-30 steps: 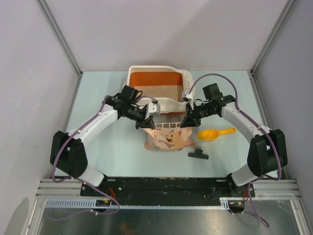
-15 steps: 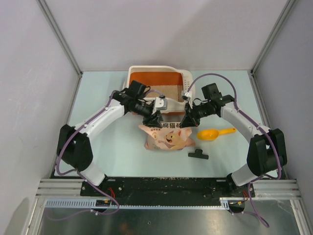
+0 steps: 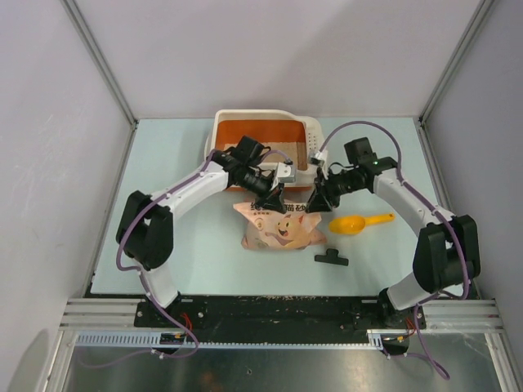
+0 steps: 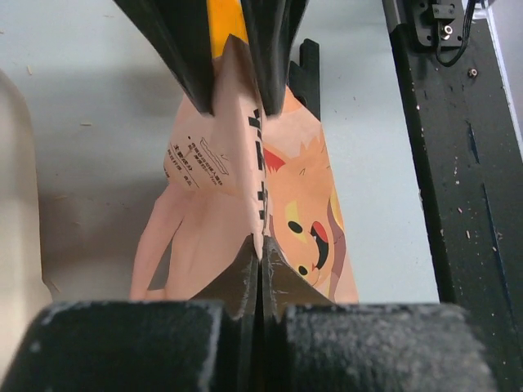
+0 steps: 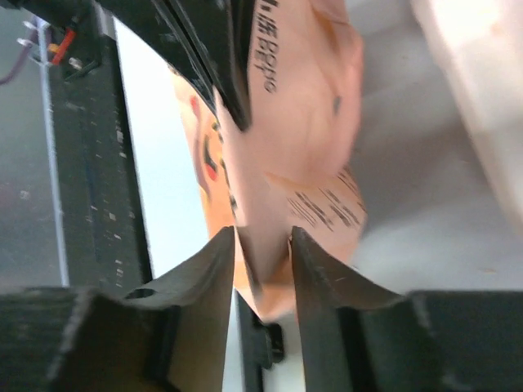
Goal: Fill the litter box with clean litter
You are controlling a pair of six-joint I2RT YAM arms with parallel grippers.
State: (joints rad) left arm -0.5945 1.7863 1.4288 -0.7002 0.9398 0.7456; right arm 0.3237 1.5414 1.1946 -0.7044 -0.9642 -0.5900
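The cream litter box [image 3: 222, 122] stands at the back, with pale clean litter [image 3: 292, 153] on its floor below the orange inner wall. In front of it the pink printed bag [image 3: 282, 230] stands upright. My left gripper [image 3: 276, 194] is shut on the bag's top edge [image 4: 245, 139], its jaws pressed together on the fold. My right gripper [image 3: 317, 201] is at the same edge, just to the right. Its jaws [image 5: 263, 237] stand apart, with the bag's fold [image 5: 294, 147] loose between them.
A yellow scoop [image 3: 359, 222] lies to the right of the bag. A black clip [image 3: 331, 258] lies in front of it. The litter box's wall shows pale at the left edge [image 4: 16, 204] of the left wrist view and at the top right [image 5: 482, 98] of the right wrist view.
My left gripper let go of the bag's left corner, moved right along the top edge and shut on it again near the right gripper. The right jaws have opened.
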